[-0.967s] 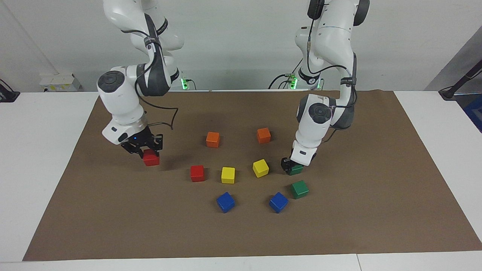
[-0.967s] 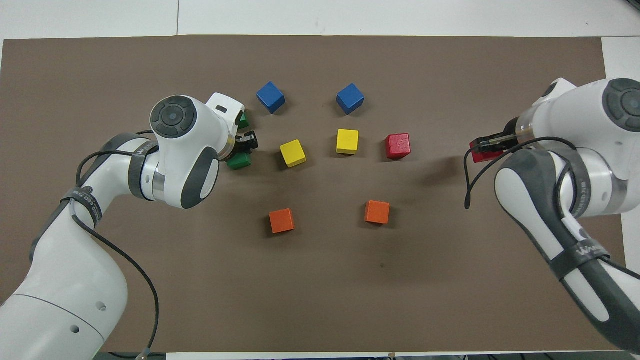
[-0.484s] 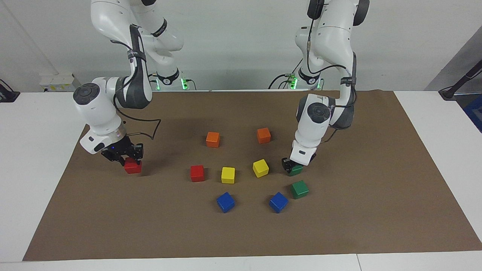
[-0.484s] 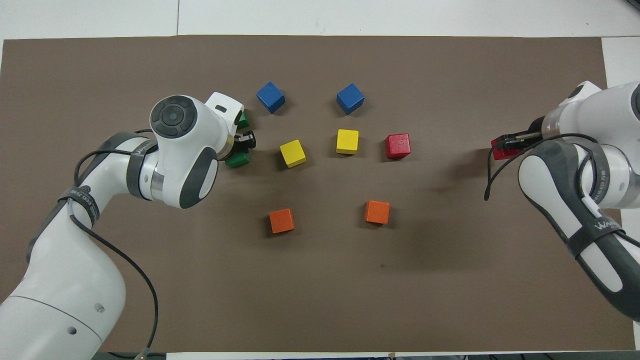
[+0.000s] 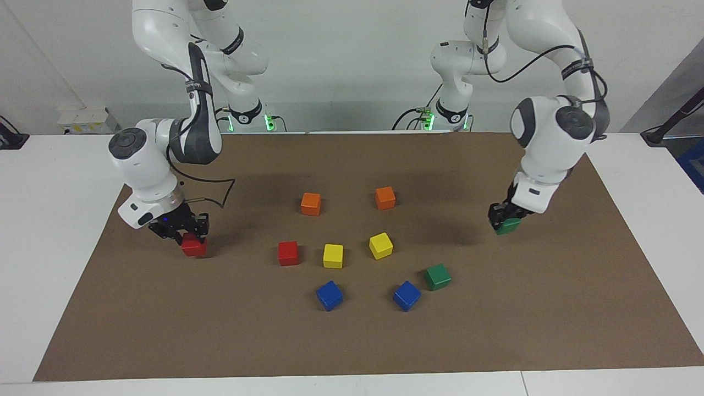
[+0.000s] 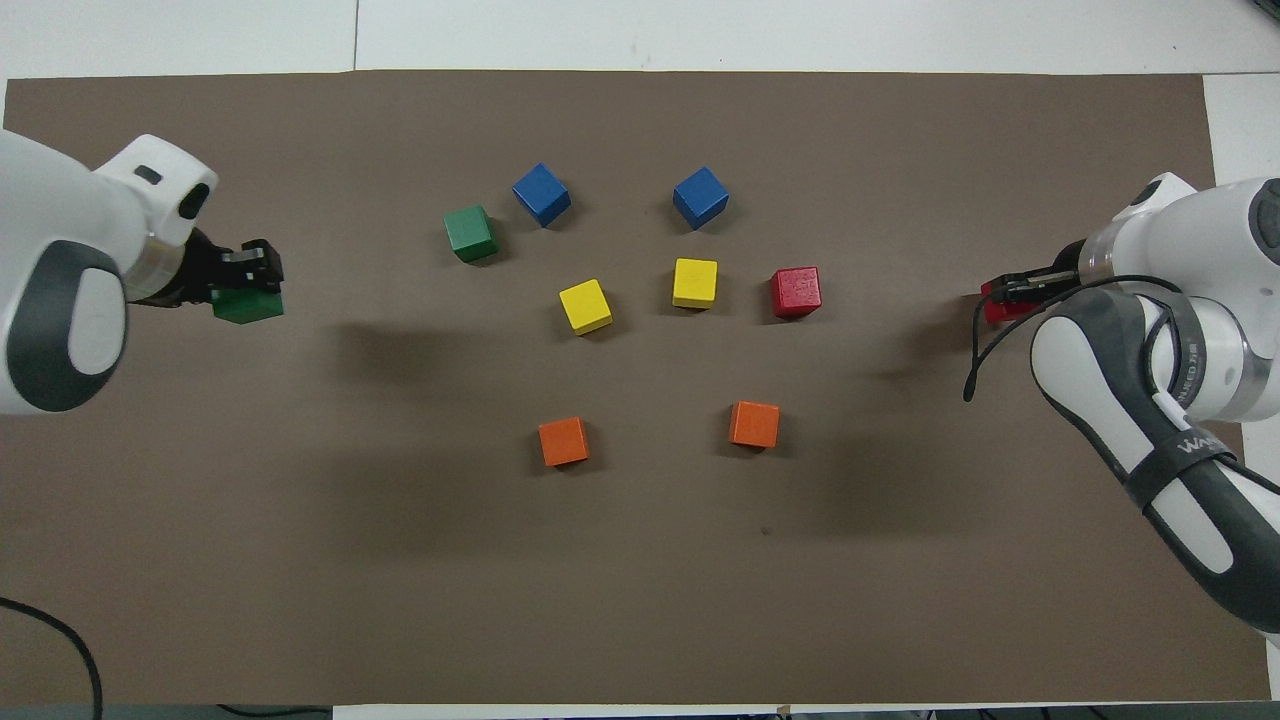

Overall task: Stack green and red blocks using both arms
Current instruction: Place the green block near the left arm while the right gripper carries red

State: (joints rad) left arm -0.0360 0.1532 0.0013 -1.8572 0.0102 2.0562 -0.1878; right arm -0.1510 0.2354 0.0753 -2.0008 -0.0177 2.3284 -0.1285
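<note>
My left gripper [image 5: 502, 216] is shut on a dark green block [image 5: 509, 226] and holds it in the air over the mat near the left arm's end; both show in the overhead view, the gripper [image 6: 252, 278] and the block [image 6: 247, 305]. My right gripper [image 5: 184, 234] is shut on a bright red block [image 5: 193, 246] low over the mat near the right arm's end, also seen from overhead [image 6: 1000, 306]. A second green block [image 5: 438, 276] and a second red block [image 5: 287, 253] rest on the mat among the other cubes.
A brown mat [image 5: 352, 341] covers the table. Two yellow cubes [image 5: 333, 256] [image 5: 380, 245] sit between the loose red and green blocks. Two blue cubes [image 5: 329, 295] [image 5: 407, 295] lie farther from the robots, two orange cubes [image 5: 311, 203] [image 5: 385, 197] nearer.
The left gripper has lifted its green block away from the cubes and carried it toward the left arm's end. The right gripper moved its red block toward the right arm's end, then held.
</note>
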